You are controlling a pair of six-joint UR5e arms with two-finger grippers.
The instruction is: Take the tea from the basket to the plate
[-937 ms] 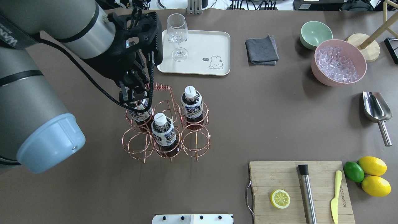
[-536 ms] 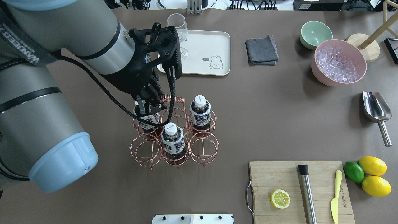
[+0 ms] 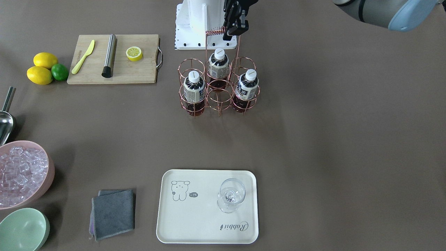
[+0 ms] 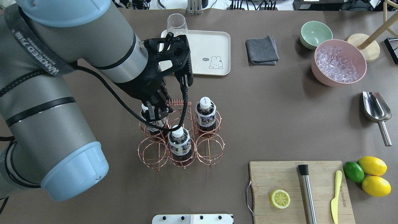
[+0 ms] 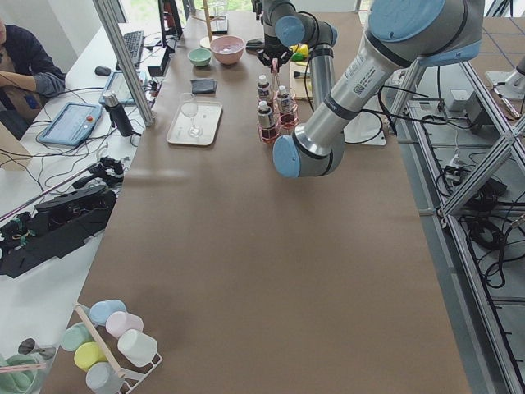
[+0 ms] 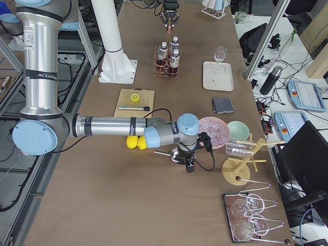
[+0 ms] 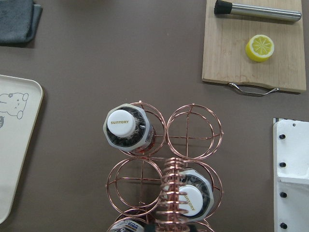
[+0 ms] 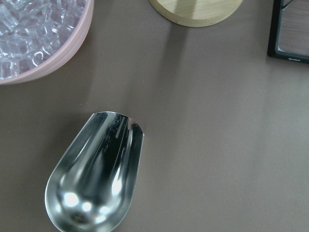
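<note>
The copper wire basket hangs left of the table's middle with three tea bottles in its cells: one at the back right, one in the front middle, one partly hidden under my left gripper. My left gripper is shut on the basket's coiled handle, which also shows in the left wrist view. The cream plate lies beyond the basket, holding a wine glass. My right gripper hovers over the metal scoop; I cannot tell whether it is open or closed.
A grey cloth, a mint-green bowl and a pink bowl of ice sit at the back right. A cutting board with a lemon half, a steel muddler and a yellow knife is front right, next to lemons and a lime.
My left gripper has moved right and toward the robot with the basket handle in it. The basket and its three bottles have shifted the same way. My arm now hides the stem and foot of the glass in the top view.
</note>
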